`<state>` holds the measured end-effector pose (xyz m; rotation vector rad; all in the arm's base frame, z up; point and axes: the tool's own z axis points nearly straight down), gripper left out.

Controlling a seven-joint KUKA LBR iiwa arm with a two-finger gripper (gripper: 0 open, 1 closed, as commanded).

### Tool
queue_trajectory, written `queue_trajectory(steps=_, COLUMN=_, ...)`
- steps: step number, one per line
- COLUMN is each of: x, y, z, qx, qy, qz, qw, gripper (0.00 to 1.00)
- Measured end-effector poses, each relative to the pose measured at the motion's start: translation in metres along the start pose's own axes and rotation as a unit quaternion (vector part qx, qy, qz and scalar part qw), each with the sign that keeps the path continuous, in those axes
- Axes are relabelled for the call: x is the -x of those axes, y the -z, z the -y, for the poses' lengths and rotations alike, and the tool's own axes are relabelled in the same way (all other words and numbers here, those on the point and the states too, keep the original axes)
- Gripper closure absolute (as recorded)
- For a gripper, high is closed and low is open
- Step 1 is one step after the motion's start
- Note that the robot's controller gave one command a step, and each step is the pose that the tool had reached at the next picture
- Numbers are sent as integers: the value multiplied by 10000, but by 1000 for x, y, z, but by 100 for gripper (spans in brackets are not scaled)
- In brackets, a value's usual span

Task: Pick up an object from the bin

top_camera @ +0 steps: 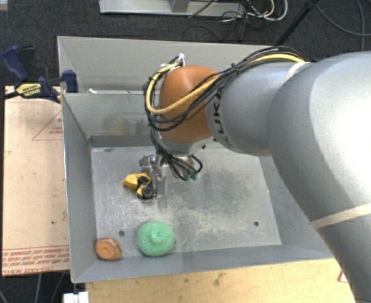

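Note:
My gripper [153, 174] is low over the bin floor, left of centre, under the orange wrist cover. A small yellow and black thing [136, 183], perhaps a toy, lies right against the gripper's left side, partly tucked under it. A green ribbed ball [155, 238] rests near the front wall, well below the gripper. A round orange-brown piece [108, 249] sits in the front left corner.
The big grey arm reaches in from the right and covers the bin's right and back parts. Bare scuffed floor stretches right of the gripper toward the front right corner.

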<state>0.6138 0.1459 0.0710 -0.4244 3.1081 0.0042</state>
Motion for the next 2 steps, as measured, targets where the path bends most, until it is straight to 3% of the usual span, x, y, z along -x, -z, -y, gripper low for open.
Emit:
queue_trajectory(steps=1, x=0, y=0, z=0, qx=0, qy=0, qz=0, qw=10000, gripper=100)
queue_trajectory(steps=2, x=-8, y=153, z=-8, qx=-6, qy=-185, qz=11, qw=9998, gripper=100)
